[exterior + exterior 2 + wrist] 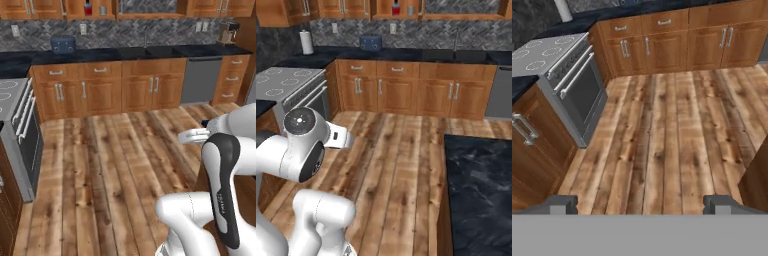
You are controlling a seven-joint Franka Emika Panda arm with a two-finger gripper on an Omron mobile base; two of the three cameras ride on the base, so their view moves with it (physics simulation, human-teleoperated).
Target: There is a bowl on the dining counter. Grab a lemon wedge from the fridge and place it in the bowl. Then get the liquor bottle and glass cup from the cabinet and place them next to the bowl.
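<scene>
In the hand view my gripper [641, 204] is open above the wooden floor, its two dark fingertips [562, 204] far apart with nothing between them. High on the far wall, an open shelf of the cabinet [95, 9] holds the red liquor bottle [88, 8] and the small grey glass cup [102, 10]. Bottle [396, 7] and cup [410, 10] show again in the right base view. The dining counter [476, 190] with its black marbled top lies close on my right. The bowl, the fridge and the lemon wedge are out of view.
A grey stove [15, 130] stands on the left. Wooden base cabinets [102, 92] run under the black back counter, which carries a blue toaster [63, 45] and a coffee machine [227, 32]. A grey dishwasher panel [201, 79] is at the right. Wooden floor [110, 165] lies between.
</scene>
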